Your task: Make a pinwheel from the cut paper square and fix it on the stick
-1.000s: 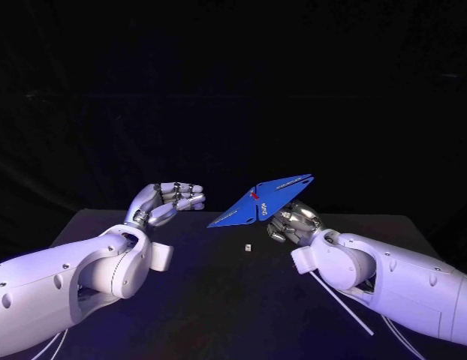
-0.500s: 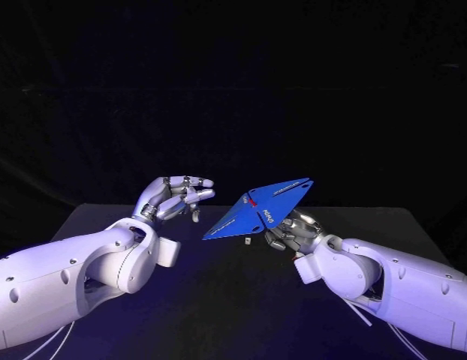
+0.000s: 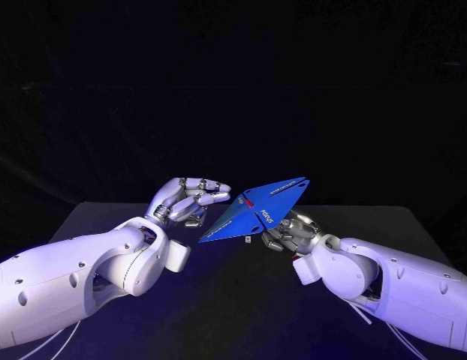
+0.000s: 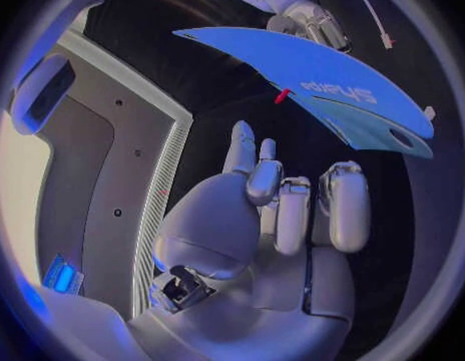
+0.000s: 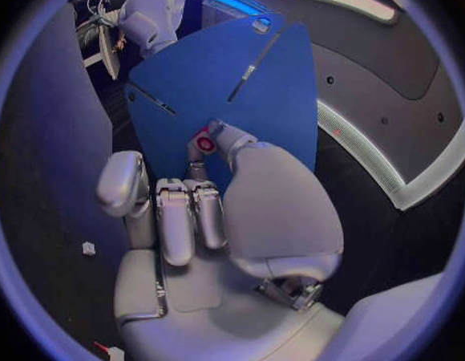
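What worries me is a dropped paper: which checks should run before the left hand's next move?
1. Right hand grips the blue paper square: ok.
2. Small red piece sits at the paper's centre: ok.
3. Left hand empty, fingers curled, apart from the paper: ok.
4. Corners folded to the centre: not ok.
5. Stick within reach: cannot tell.

A black table is lying under the fingers, a good way below them, and a dark cloth is hanging far behind the fingers.
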`<action>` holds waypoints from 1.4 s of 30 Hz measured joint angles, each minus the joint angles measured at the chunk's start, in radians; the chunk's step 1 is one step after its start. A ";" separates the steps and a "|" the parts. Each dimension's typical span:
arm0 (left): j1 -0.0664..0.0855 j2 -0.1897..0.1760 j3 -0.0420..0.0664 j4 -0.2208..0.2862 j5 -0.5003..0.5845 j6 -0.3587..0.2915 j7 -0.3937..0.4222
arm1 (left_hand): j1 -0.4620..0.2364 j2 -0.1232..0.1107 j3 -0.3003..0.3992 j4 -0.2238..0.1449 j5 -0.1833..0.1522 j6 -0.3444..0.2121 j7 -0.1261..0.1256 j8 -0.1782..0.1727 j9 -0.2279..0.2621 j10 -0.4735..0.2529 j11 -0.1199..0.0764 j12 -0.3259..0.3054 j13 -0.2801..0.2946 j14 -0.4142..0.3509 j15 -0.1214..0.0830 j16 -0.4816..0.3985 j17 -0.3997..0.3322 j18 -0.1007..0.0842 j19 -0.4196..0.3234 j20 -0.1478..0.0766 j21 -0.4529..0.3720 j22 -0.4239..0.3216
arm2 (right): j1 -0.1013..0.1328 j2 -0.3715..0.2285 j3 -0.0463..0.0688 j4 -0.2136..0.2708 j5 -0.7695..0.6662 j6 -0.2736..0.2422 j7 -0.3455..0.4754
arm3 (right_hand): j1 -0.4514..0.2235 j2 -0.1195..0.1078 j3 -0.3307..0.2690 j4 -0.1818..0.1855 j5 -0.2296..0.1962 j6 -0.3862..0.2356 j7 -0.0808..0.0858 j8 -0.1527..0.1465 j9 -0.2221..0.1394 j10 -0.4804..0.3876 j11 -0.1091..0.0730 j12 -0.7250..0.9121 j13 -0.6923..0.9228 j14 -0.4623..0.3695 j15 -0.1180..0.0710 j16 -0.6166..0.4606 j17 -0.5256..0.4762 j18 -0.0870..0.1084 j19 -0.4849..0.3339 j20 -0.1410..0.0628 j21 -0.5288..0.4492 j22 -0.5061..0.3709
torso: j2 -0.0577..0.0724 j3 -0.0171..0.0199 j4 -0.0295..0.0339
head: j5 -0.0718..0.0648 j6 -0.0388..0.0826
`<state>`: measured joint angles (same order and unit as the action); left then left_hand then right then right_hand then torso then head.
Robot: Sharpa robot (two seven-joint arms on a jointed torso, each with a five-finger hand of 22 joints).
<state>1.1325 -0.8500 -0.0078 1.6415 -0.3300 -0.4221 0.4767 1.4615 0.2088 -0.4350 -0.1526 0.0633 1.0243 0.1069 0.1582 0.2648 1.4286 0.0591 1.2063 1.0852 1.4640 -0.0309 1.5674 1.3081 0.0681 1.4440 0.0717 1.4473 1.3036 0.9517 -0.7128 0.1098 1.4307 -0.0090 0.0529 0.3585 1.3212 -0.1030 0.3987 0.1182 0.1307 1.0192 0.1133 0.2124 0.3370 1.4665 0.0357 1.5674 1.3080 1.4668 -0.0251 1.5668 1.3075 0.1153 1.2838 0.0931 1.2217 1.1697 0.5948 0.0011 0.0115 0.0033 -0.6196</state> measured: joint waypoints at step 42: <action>0.000 0.037 0.000 -0.006 -0.065 0.022 -0.063 | -0.020 0.012 -0.001 -0.047 -0.004 -0.017 0.003 -0.035 -0.013 0.007 -0.007 0.006 0.001 0.003 -0.002 0.000 0.000 -0.015 0.018 0.000 0.039 0.004 | 0.000 0.020 0.000 0.011 -0.005 0.007 -0.006 | 0.002 0.001 0.000 -0.005 -0.001 0.002 0.002 0.000 0.000 0.000 0.000 0.000 0.000 0.000 0.000 0.000 0.000 0.000 -0.001 -0.001 0.000 0.000 | 0.000 0.0004 0.0001 | 0.003 -0.028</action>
<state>1.1328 -0.8133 -0.0081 1.6353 -0.3950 -0.3999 0.4138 1.4418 0.2209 -0.4356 -0.2000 0.0592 1.0071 0.1100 0.1232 0.2515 1.4355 0.0519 1.2122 1.0861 1.4670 -0.0333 1.5673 1.3077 0.0531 1.4617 0.0718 1.4860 1.3078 0.9513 -0.6928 0.1097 1.4420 -0.0140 0.0598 0.3527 1.3234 -0.1015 0.3988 0.1127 0.1296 1.0210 0.1151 0.2125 0.3369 1.4665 0.0357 1.5674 1.3076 1.4668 -0.0251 1.5668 1.3074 0.1153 1.2832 0.0924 1.2217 1.1698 0.5949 0.0014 0.0116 0.0066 -0.6471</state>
